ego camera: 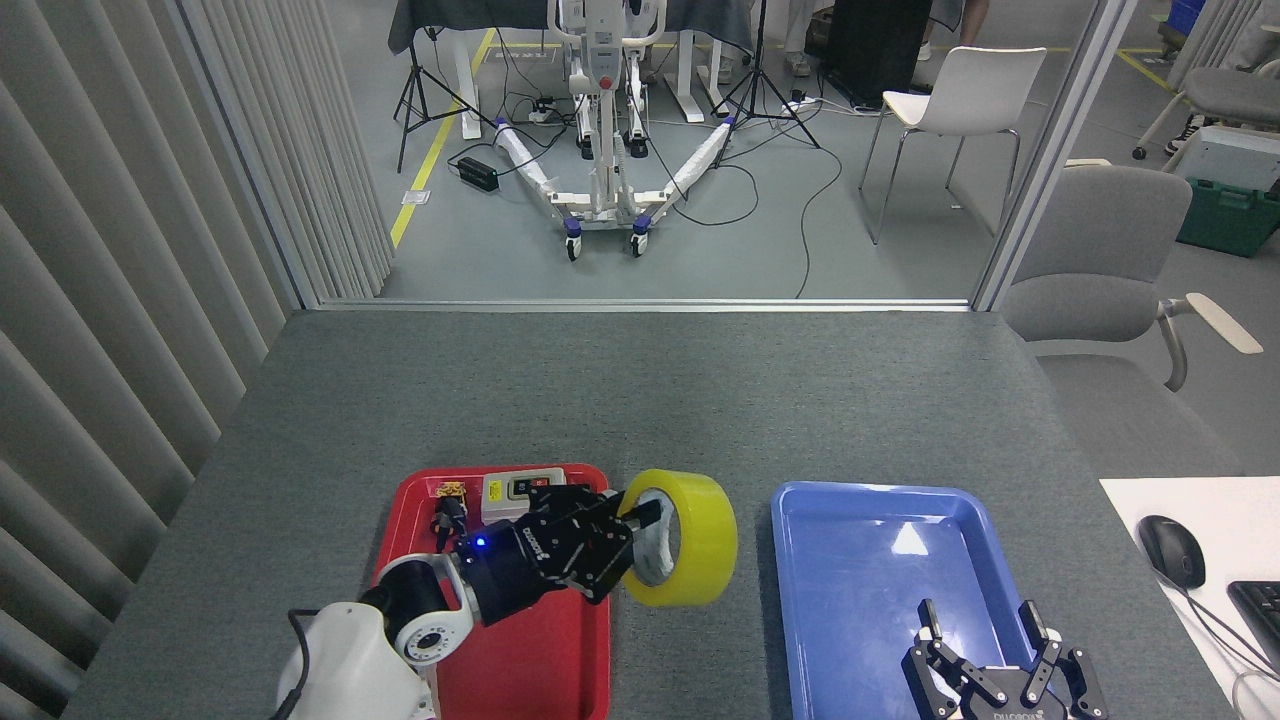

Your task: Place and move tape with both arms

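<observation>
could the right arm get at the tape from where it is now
Probably yes. The tape hangs in the left gripper, between the red tray and blue tray. The right gripper sits open over the blue tray, with nothing between them.

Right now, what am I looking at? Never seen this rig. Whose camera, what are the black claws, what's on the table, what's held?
The camera sits in a humanoid robot's head, looking forward and down over a grey table. The black claws are its own two grippers. The left gripper, on the white arm coming in at bottom left, is shut on a roll of yellow packing tape, with one finger inside the core, and holds it tilted in the air between the two trays. The right gripper is open, empty, over the near end of the blue tray, which has nothing in it. The red tray holds a grey switch box and a small yellow and black part, partly hidden by the arm. A mouse lies far right.
</observation>
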